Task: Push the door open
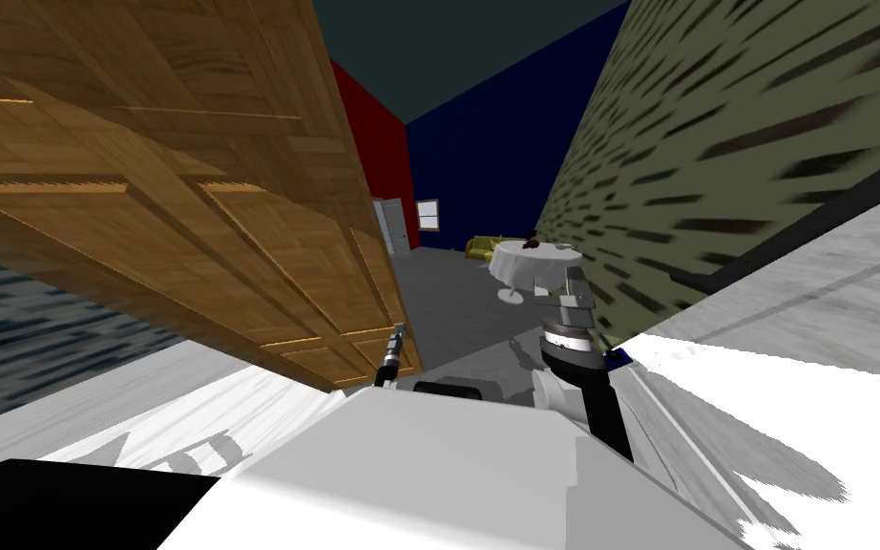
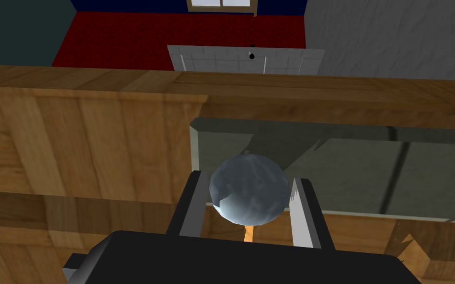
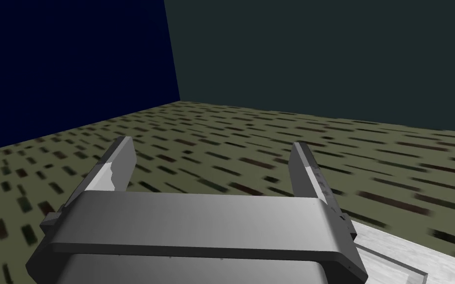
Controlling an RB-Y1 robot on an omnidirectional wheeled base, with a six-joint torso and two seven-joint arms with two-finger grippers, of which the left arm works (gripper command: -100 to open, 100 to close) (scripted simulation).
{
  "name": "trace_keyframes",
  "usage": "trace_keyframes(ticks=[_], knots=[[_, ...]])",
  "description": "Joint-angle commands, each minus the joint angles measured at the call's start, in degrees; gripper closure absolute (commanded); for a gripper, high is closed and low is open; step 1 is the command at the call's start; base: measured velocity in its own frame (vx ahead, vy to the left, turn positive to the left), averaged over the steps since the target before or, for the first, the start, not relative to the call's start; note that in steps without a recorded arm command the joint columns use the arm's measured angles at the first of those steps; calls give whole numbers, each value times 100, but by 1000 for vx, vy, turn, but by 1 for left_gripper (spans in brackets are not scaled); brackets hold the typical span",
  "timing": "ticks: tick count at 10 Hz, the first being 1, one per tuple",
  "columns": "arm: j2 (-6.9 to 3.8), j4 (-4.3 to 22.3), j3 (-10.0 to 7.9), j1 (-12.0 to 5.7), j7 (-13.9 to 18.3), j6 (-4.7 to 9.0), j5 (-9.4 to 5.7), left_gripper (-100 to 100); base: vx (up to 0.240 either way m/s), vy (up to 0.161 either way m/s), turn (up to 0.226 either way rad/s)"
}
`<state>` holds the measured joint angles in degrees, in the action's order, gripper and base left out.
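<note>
My left pincer [image 2: 247,177] is pinching the knob [image 2: 248,190], a round, mottled grey ball. One blade presses each side of it, and the two stand far closer together than a free spread. The knob sits on the wooden door [image 2: 73,148], whose planks run across just past the fingertips. A flat grey panel [image 2: 350,172] is set into the wood directly behind the knob and stretches away past one finger. Over the door's edge, far beyond the pincer, there is a white door [image 2: 246,59] with a small dark knob against a red wall, and a window [image 2: 221,4] near it.

The left wrist camera gives me that grip close up. The head camera gives me the door as a whole [image 1: 190,210], a big panelled slab standing at an angle with the room in sight past its free edge. There the left pincer [image 1: 393,349] is small and low against the door's near edge, and I cannot read the grip from that view.

The right pincer [image 1: 576,285] is raised off to the left one's right, well apart from the door and close to an olive patterned wall [image 1: 715,143]. Its own camera shows its fingers spread wide [image 3: 211,143].

Beyond the right pincer stands a round table [image 1: 510,267] under a white cloth. Some dark red things [image 1: 531,244] lie on top, too small to name. A yellow sofa [image 1: 481,248] sits just behind the table.
</note>
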<state>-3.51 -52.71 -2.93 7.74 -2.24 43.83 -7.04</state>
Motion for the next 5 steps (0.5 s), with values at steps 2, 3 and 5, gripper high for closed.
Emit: trace_keyframes(ticks=[2, 3, 5], knots=[[-12, -122, -222, -32, -89, -82, -103, 100, 221, -50, 80], [-5, -116, -297, -47, -110, -96, -142, 100, 214, -20, 90], [24, -104, -441, -76, -150, -123, -215, 100, 191, -50, 54]])
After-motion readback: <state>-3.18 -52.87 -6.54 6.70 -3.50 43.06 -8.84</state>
